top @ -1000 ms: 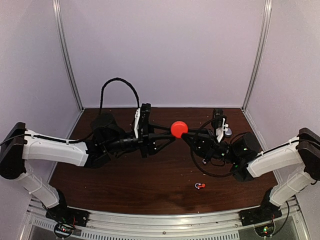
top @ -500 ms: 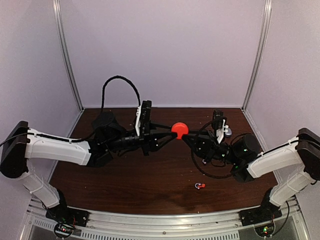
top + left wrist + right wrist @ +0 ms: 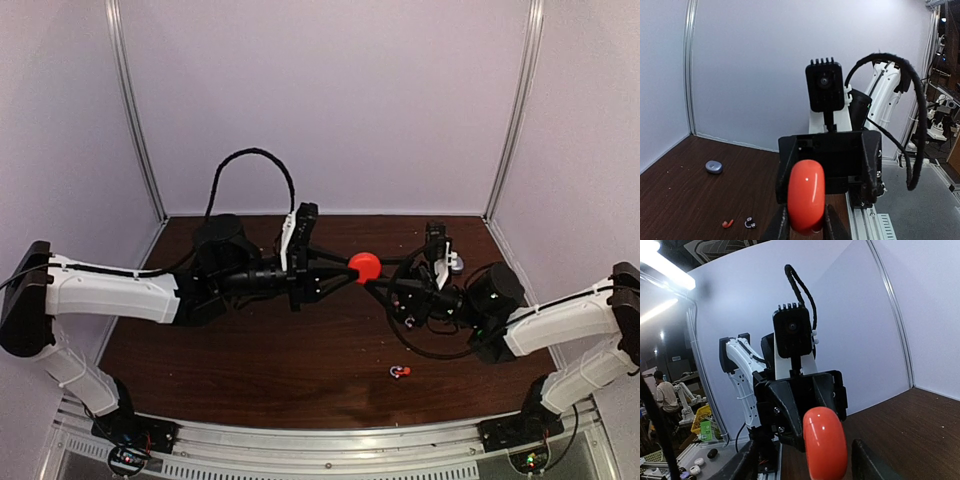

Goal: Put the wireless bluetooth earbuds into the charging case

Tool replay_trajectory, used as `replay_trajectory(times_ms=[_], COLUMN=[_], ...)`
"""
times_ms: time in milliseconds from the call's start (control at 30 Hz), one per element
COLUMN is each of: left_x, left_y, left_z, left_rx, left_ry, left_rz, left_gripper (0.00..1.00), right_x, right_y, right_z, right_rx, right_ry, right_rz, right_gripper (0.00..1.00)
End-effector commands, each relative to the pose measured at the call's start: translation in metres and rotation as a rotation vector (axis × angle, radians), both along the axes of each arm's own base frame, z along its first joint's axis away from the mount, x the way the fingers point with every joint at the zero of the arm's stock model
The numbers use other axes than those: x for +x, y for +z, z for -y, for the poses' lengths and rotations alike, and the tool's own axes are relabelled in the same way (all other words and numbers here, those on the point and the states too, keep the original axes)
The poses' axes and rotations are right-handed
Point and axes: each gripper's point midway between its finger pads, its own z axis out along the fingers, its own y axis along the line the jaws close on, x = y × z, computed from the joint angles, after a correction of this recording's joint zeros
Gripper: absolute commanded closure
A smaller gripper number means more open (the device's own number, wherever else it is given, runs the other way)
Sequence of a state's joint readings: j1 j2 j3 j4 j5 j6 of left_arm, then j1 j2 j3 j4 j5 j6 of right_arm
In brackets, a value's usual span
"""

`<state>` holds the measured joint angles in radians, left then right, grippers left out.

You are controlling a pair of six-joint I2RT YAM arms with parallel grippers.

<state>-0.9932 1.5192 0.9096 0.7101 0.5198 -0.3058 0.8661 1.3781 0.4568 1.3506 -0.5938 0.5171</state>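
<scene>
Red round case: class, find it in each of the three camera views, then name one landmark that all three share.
Top external: the red round case sits just right of the picture's centre, above the table.
Left wrist: bottom centre, seen edge-on.
Right wrist: bottom centre, also edge-on.
Shared landmark: the dark wooden table.

Wht arm links point(image 3: 110, 292), blk joints point(image 3: 218, 242), looped cable point(image 3: 250, 152)

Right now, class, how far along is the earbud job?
Nothing seated yet: two earbuds lie loose on the table. In hand: left fingers pinch the red case in the air; right fingers stand open around it. To do: pick up earbuds, insert them.
</scene>
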Motion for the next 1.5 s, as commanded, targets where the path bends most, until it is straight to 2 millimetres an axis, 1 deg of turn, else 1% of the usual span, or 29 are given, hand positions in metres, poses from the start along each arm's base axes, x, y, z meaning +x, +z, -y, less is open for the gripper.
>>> replay_trajectory(times_ms=[0,67,100,133,167,200,267,333,467,667,800,833,1100,1267,1467], left_x=[0.001,0.004,0.006,0.007,0.008,0.007,0.004,0.001,-0.005,-0.013,-0.016,-0.016,-0.020,-0.019,-0.018], left_y=[0.011,0.005,-0.004,-0.008,-0.007,-0.013,-0.024,-0.028,-0.031,-0.034,-0.036,-0.037,-0.039,-0.041,-0.044], left_z=[-0.001,-0.002,-0.005,-0.008,-0.009,-0.011,-0.013,-0.014,-0.016,-0.016,-0.014,-0.013,-0.006,-0.005,-0.004], left_rx=[0.114,0.214,0.275,0.311,0.329,0.371,0.444,0.481,0.508,0.516,0.524,0.527,0.525,0.534,0.544], left_ry=[0.002,0.004,0.007,0.008,0.004,-0.006,-0.033,-0.058,-0.093,-0.143,-0.177,-0.182,-0.236,-0.244,-0.244], left_rz=[0.074,0.088,0.075,0.077,0.084,0.092,0.079,0.074,0.071,0.068,0.068,0.066,0.052,0.053,0.053], left_gripper=[0.94,0.94,0.94,0.94,0.93,0.93,0.93,0.94,0.96,0.97,0.97,0.97,0.97,0.98,0.98], right_x=[-0.002,0.001,0.003,0.004,0.004,0.005,0.006,0.008,0.009,0.000,-0.007,-0.007,-0.011,-0.012,-0.013], right_y=[-0.011,-0.019,-0.018,-0.020,-0.027,-0.025,-0.028,-0.030,-0.034,-0.042,-0.042,-0.045,-0.047,-0.052,-0.052], right_z=[0.002,0.000,0.000,0.001,0.002,0.004,0.006,0.008,0.011,0.013,0.008,0.005,-0.010,-0.014,-0.016], right_rx=[-0.149,-0.273,-0.323,-0.374,-0.425,-0.459,-0.525,-0.564,-0.622,-0.677,-0.683,-0.697,-0.739,-0.788,-0.800], right_ry=[-0.027,-0.057,-0.077,-0.087,-0.092,-0.102,-0.108,-0.116,-0.122,-0.071,-0.022,-0.010,0.037,0.046,0.050], right_rz=[0.059,0.090,0.110,0.118,0.124,0.131,0.126,0.101,0.058,0.048,0.042,0.038,0.050,0.058,0.061], right_gripper=[0.34,0.32,0.32,0.32,0.32,0.33,0.34,0.35,0.38,0.41,0.42,0.43,0.45,0.52,0.71])
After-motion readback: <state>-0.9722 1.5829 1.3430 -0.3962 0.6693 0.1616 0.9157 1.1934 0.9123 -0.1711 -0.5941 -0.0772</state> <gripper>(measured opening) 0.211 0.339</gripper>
